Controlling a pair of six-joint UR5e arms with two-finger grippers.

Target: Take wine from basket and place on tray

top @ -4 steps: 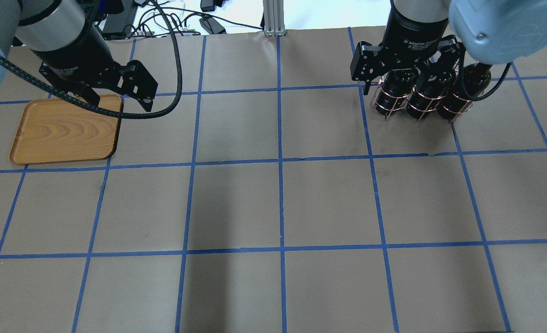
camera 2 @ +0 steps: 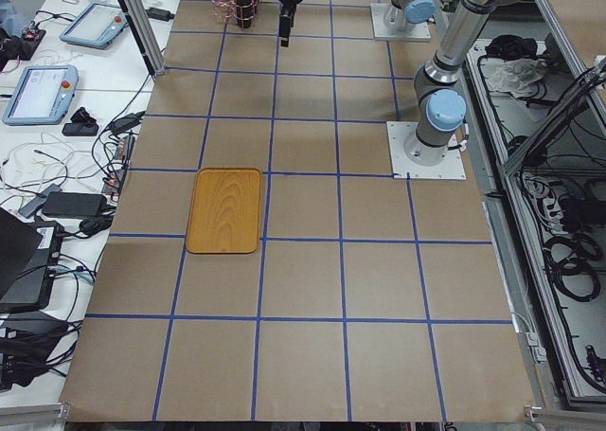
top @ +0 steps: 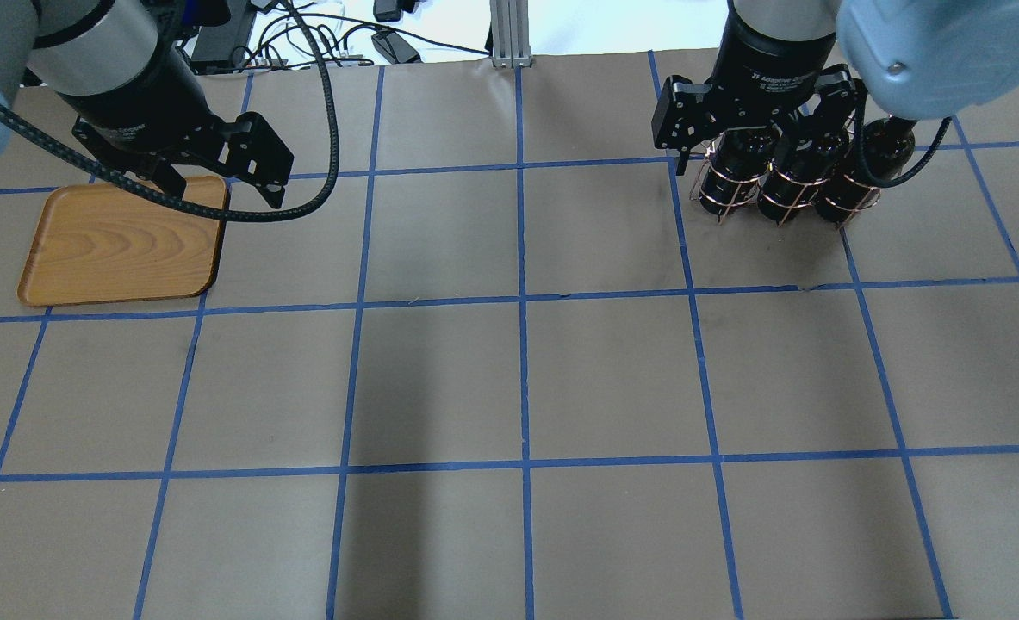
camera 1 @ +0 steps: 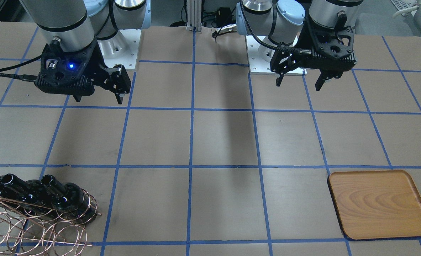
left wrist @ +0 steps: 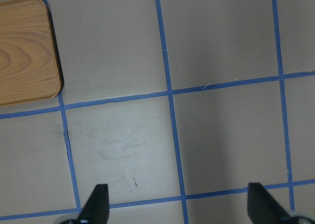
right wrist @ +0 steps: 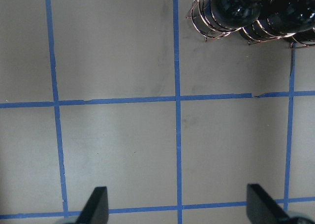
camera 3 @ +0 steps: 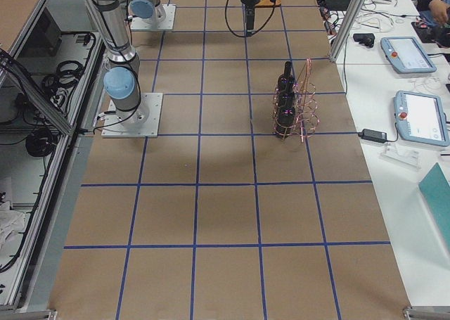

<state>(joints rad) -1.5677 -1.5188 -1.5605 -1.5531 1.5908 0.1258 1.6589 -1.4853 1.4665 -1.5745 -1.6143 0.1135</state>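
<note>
The right gripper (camera 1: 99,98) hangs above the table with its fingers spread wide and nothing between them. It is on the robot's side of the basket (camera 1: 53,231). The left gripper (camera 1: 299,83) is likewise spread and empty, near the tray (camera 1: 379,204).

All three wine bottles (top: 724,172) sit side by side in the copper wire rings, touching or nearly so. The tray is bare and well apart from the basket, at the far side of the table.

Probable faults:
- A finger may hook a wire ring, so the light rack lifts or drags with the bottle.
- There may be too little room between neighbouring bottles, so a finger strikes the next one.
- The glossy glass may slip in a shallow grip.
- The tray's low rim may let a bottle laid on it roll off.
</note>
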